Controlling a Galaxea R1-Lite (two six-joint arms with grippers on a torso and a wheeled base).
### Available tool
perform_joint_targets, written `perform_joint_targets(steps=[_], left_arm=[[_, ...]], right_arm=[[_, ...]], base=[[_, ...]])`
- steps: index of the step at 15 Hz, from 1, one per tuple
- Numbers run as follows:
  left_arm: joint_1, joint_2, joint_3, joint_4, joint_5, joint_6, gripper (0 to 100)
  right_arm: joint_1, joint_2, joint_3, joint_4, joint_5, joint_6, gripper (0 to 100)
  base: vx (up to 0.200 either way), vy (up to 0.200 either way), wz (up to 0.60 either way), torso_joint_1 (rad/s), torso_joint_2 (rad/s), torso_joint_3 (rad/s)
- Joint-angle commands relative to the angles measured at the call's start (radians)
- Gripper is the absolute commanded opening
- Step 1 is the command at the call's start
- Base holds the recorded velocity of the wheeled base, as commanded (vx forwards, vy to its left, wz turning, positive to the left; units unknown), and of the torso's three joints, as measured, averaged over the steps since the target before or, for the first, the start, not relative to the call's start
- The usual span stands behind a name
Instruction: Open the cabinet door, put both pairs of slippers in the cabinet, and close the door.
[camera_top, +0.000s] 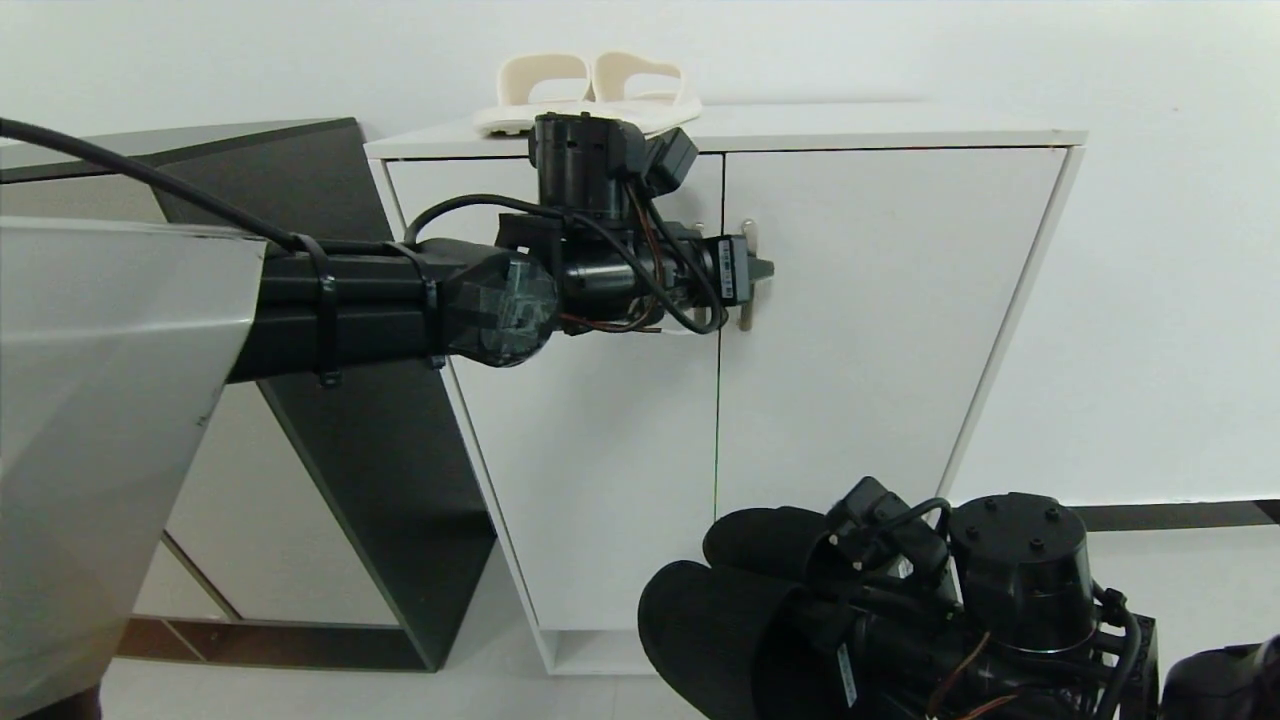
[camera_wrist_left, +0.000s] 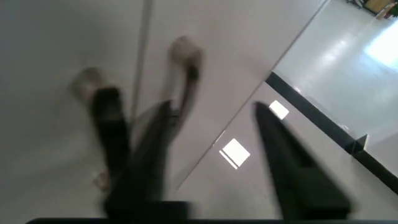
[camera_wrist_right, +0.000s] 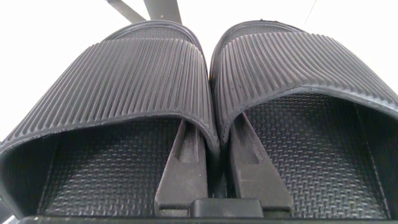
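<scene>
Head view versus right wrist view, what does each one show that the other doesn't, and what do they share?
Only the head view: the white cabinet with both doors shut, the cream slippers on top of it, and the left gripper at the door handles.
Only the right wrist view: the ribbed straps and dimpled footbeds of the black slippers up close, and the right gripper with one of its fingers inside each slipper, the inner walls pinched between them.
Both: the black slippers, held side by side by the right gripper.
</scene>
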Motion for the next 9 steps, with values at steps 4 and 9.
perform_joint_targets(steps=[4,9], left_arm=[[-0.030,-0.098,0.124,-0.007,-0.006,0.000,0],[-0.082,-0.250,0.356,-0.098,-0.003,0.002,0]], right_arm=[[0.014,-0.007,0.015,0.000,0.006,-0.002,0],[0.017,-0.076,0.077,0.001,0.168,-0.008,0]], base=[[0.000,0.000,0.00,0.000,0.00,0.000],[0.000,0.000,0.00,0.000,0.00,0.000]])
